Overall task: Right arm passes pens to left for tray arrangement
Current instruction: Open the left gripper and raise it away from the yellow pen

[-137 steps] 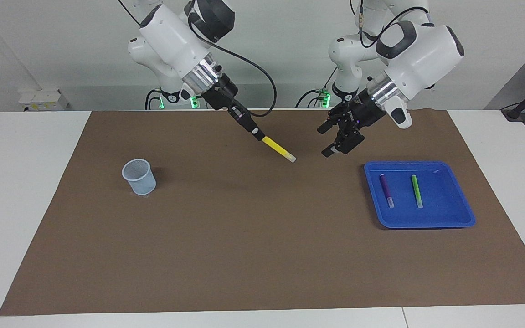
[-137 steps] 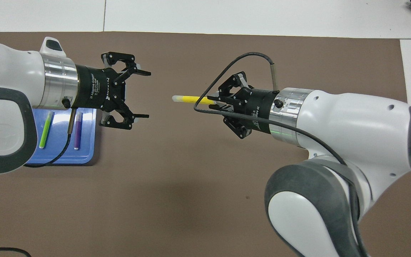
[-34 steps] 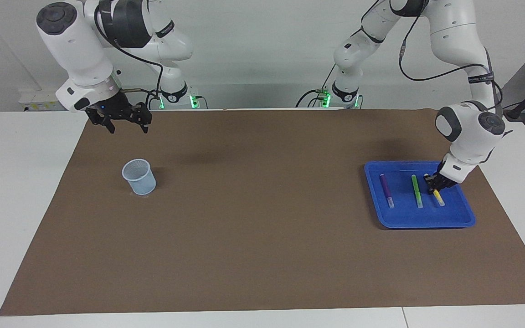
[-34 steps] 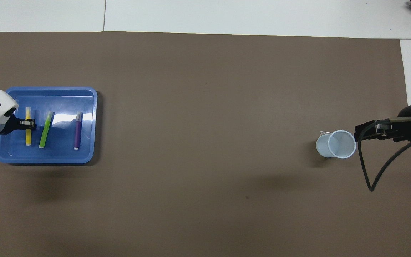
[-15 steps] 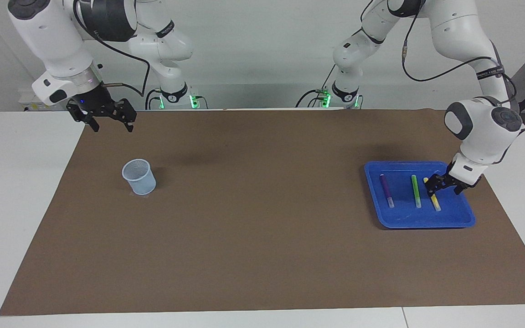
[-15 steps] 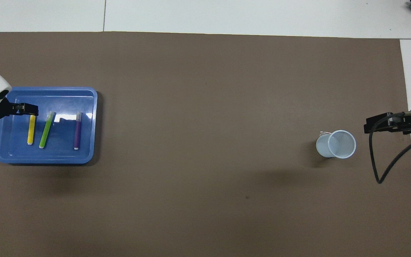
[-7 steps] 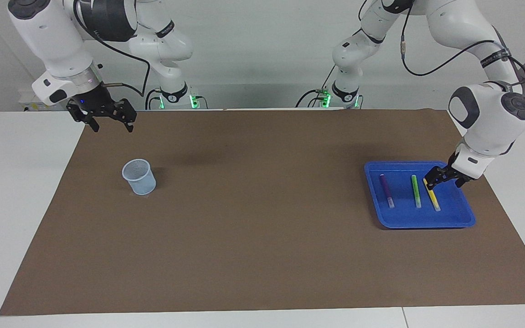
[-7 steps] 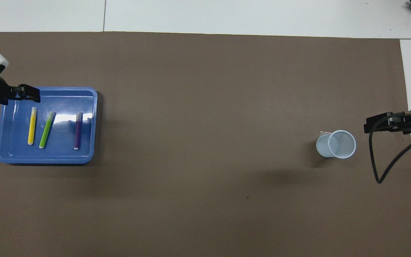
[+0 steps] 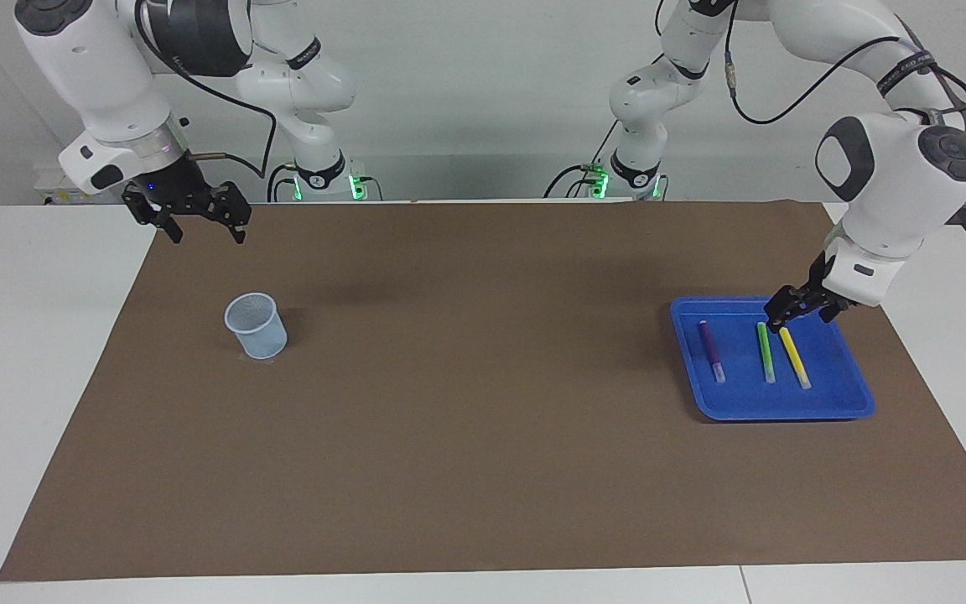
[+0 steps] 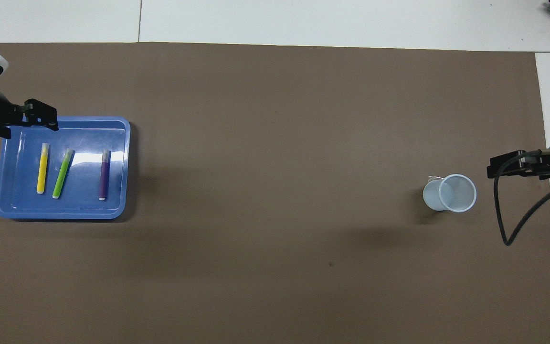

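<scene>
Three slim pens (image 9: 766,351) are laid lengthwise in the glossy blue tray (image 9: 856,401), whitish tips pointed away from the robots, while the left gripper (image 9: 800,308) and the right gripper (image 9: 195,220) are held open.

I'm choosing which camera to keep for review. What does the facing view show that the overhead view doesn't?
Facing view only: most of both arms and their bases, and the left end effector raised clear above the tray.

Overhead view only: straight into the mesh cup, which looks empty.

Both: purple pen, green pen and yellow pen in the tray; right end effector open, waiting.
</scene>
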Motion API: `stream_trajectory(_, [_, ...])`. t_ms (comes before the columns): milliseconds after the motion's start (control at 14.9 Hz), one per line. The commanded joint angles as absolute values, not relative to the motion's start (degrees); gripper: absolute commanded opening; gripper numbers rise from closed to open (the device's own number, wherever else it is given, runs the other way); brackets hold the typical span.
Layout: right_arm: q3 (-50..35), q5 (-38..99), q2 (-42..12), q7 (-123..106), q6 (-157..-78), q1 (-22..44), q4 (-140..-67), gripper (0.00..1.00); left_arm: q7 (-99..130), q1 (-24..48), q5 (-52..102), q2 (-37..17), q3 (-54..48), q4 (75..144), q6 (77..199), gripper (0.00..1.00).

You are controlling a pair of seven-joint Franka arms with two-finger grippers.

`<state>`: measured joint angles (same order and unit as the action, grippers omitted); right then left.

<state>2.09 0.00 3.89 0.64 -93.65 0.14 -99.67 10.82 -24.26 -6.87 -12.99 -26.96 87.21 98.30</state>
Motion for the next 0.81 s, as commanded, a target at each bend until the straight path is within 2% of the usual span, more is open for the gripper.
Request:
stream_trajectory(0, [2.1,-0.4,4.5,-0.1,-94.7,0.0,-100.4,1.00,12.1,-23.1,-5.9,-9.9,-26.2,86.2,95.0,1.00])
stream_trajectory(135, [2.1,-0.4,4.5,-0.1,-94.7,-0.1,-100.4,1.00,12.1,-22.9,-5.8,-9.2,-25.6,86.1,92.5,1.00])
stream_trajectory(269, [2.1,-0.4,4.5,-0.1,-94.7,-0.1,-100.4,1.00,12.1,-19.3,-5.8,-7.8,-22.2,86.0,90.4,1.00])
stream_trajectory(538, [2.1,-0.4,4.5,-0.1,-94.7,0.0,-100.4,1.00,11.9,1.6,-4.1,-6.2,0.9,84.4,87.3,1.00])
stream_trajectory(740, [2.1,-0.4,4.5,-0.1,-94.7,0.0,-100.4,1.00,11.9,5.7,-2.0,-5.0,7.0,84.4,87.1,1.00])
